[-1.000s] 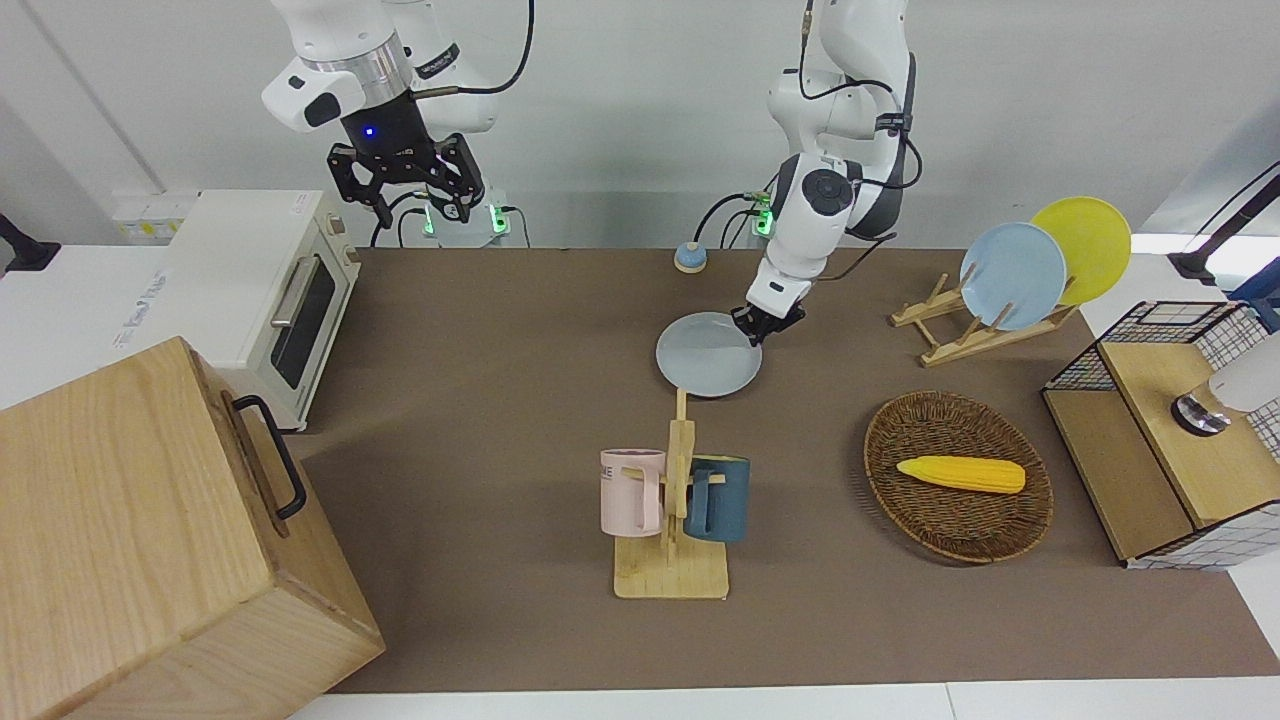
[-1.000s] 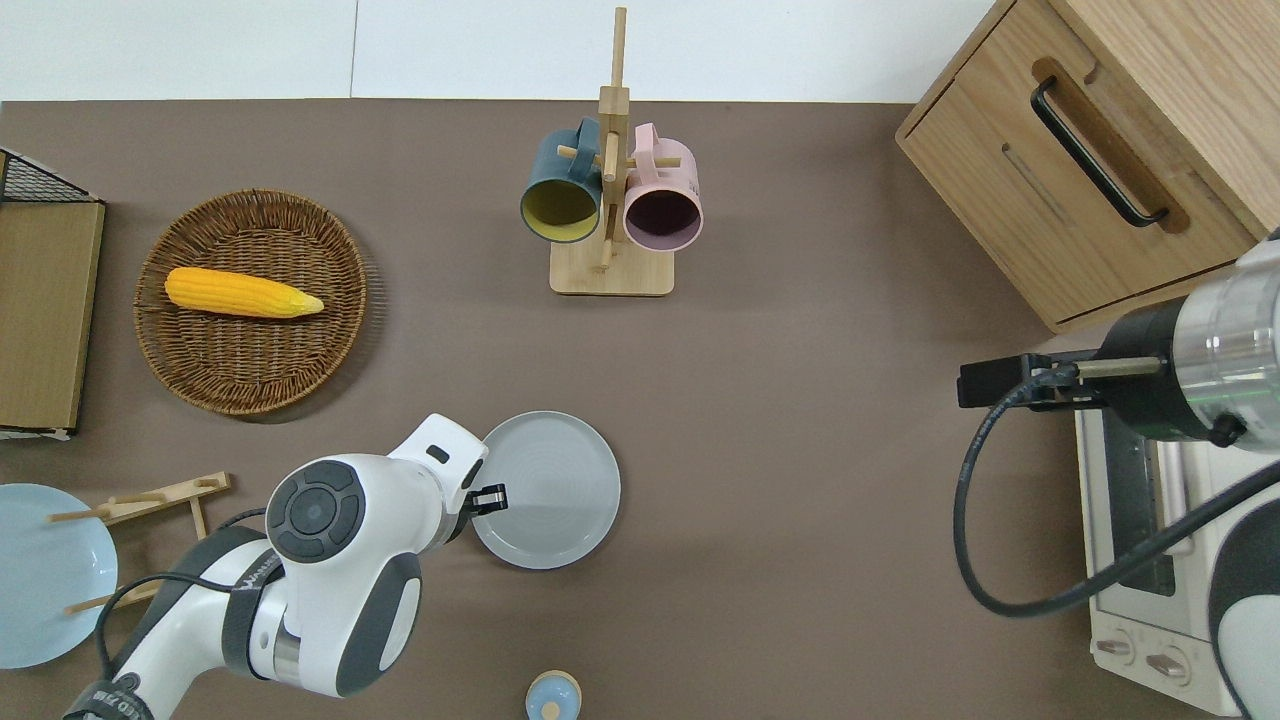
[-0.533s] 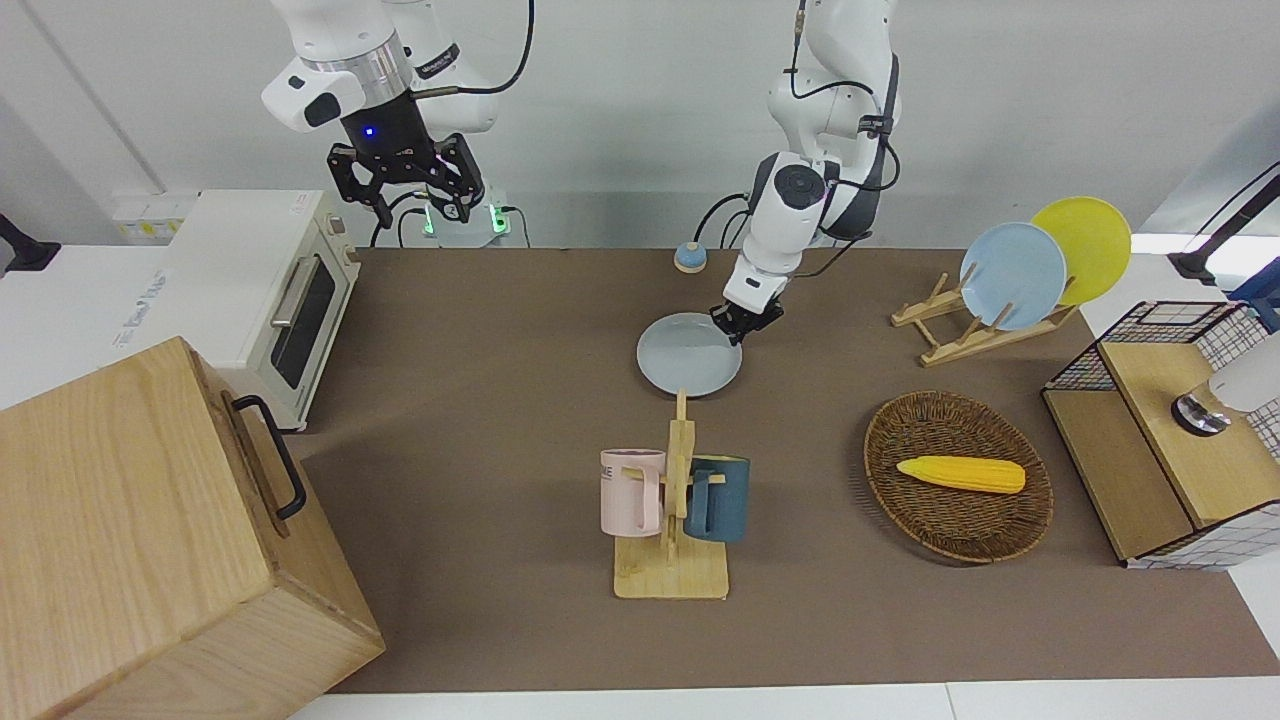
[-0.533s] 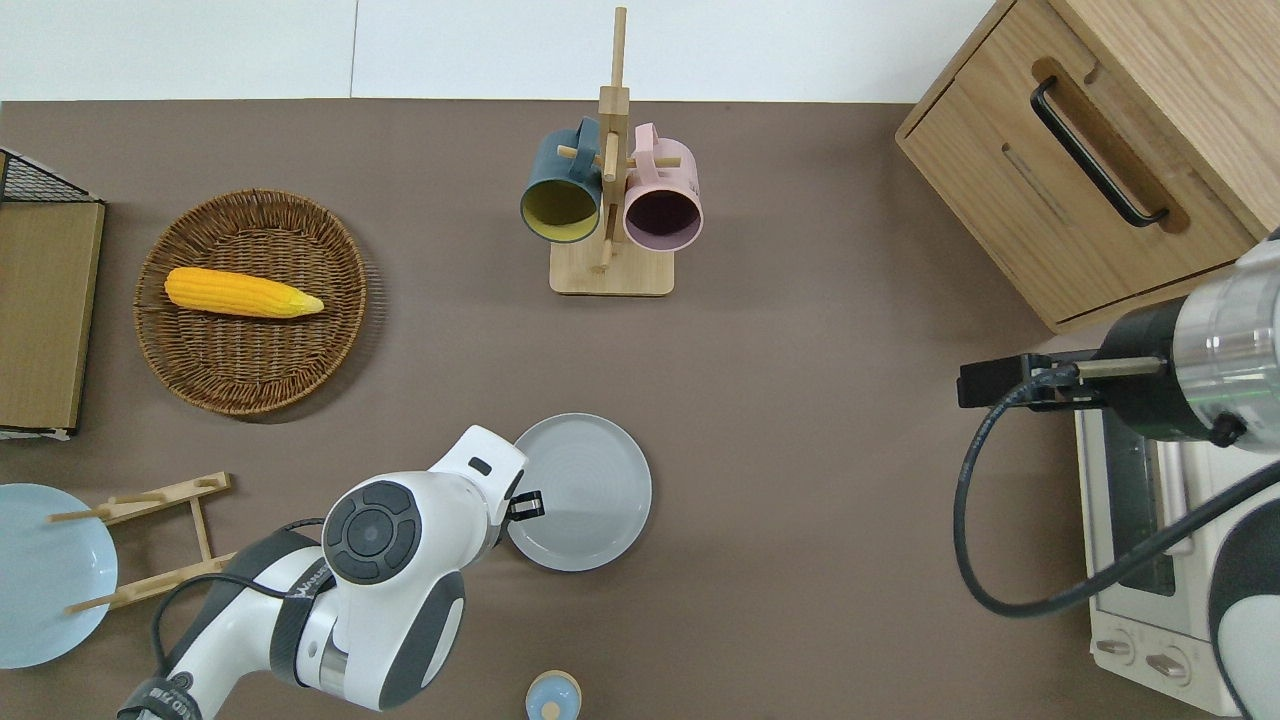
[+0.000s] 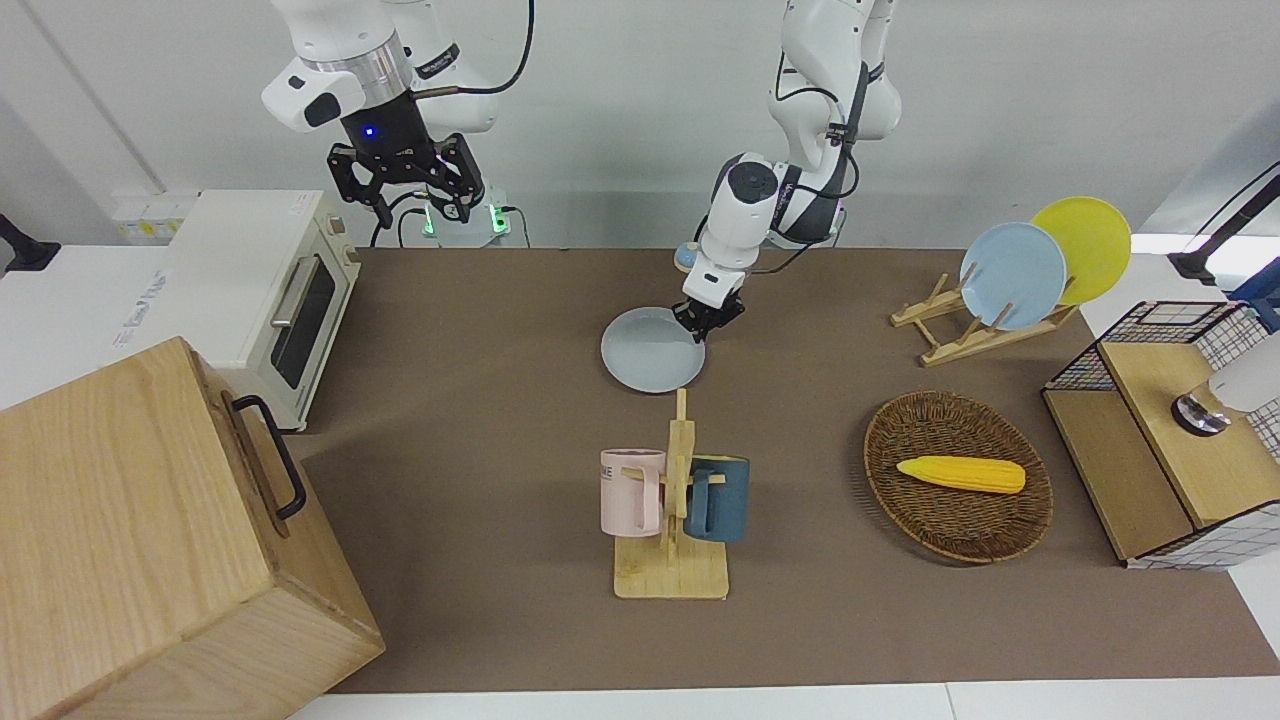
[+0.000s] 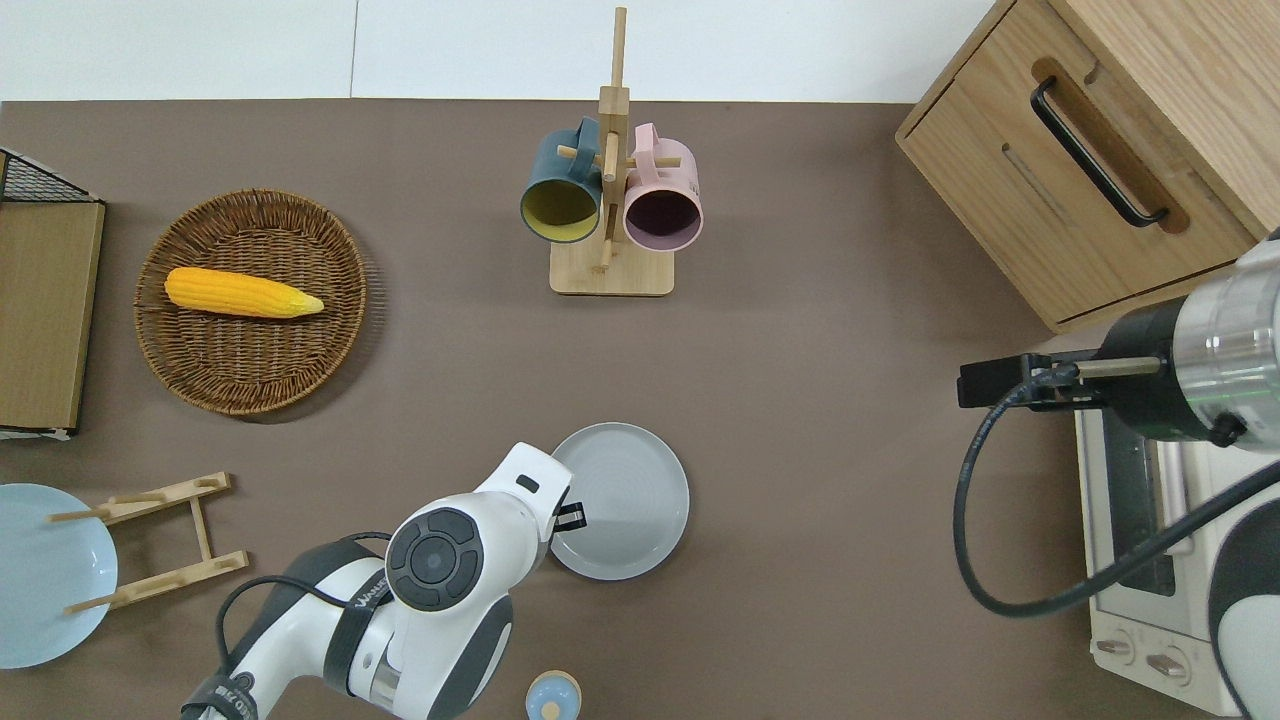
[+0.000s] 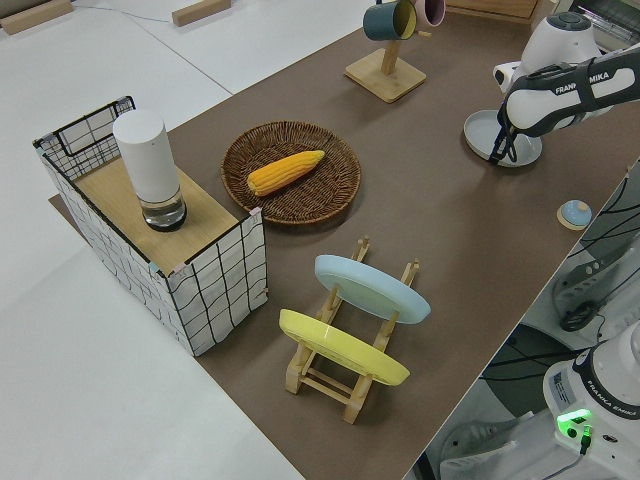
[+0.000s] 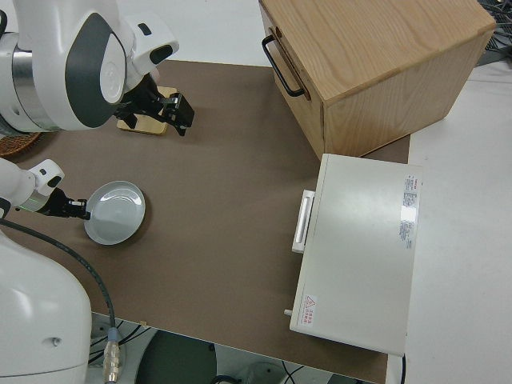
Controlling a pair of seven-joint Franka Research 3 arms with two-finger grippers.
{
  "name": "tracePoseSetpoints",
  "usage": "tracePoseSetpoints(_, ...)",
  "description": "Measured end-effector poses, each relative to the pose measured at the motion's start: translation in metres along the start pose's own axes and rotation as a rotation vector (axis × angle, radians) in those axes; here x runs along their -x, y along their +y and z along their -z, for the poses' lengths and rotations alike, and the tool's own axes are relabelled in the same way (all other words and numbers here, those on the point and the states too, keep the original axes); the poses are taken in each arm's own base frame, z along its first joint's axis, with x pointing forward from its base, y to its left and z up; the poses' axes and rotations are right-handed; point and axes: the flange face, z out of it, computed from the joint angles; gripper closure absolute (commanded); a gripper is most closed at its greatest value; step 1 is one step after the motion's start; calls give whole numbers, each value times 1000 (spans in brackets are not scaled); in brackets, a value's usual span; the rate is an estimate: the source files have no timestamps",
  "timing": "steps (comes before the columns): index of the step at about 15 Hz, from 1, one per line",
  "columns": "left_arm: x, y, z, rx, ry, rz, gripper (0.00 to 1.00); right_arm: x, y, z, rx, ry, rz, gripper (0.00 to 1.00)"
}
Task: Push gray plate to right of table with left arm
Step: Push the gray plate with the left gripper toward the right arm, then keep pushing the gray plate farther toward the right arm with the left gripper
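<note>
Your gray plate [image 6: 622,500] lies flat on the table [image 6: 820,560], about midway along its length, nearer to the robots than the mug stand [image 6: 610,200] and well apart from the wooden box [image 6: 1100,130] and the toaster oven [image 5: 260,290] at the right arm's end; you have the left gripper [image 6: 572,516] set low against the plate's rim on the side toward the left arm's end, so the contact looks right for a push toward the right arm's end; I cannot tell whether its jaws are parted or closed, and I cannot tell whether they pinch the rim or only press on it; the right arm [image 5: 370,90] is parked; from here, I judge, the main risk is that the contact sits off the plate's centre line, so the plate may swivel round the fingertip and slip away toward the mug stand or back toward the small blue knob [image 6: 552,695] near the robots' edge; a tip riding too high could climb over the raised rim and lose the plate, and one pressed too hard could tilt it or drag on the brown surface; a long, fast shove could also carry the plate on toward the toaster oven, so you should keep the stroke slow and aimed through the plate's middle.
</note>
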Motion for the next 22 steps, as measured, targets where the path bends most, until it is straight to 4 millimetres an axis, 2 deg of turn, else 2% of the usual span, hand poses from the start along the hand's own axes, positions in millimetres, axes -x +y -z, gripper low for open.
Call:
tracePoseSetpoints(4,11,30,-3,20,-4,26,1000,0,0,0,0,0,0,7)
tracePoseSetpoints(10,22,46,-3,31,-6,22,1000,0,0,0,0,0,0,5)
tracePoseSetpoints(17,34,78,-1,59,-11,41,1000,0,0,0,0,0,0,5)
tracePoseSetpoints(22,40,91,-5,76,-10,48,1000,0,0,0,0,0,0,5)
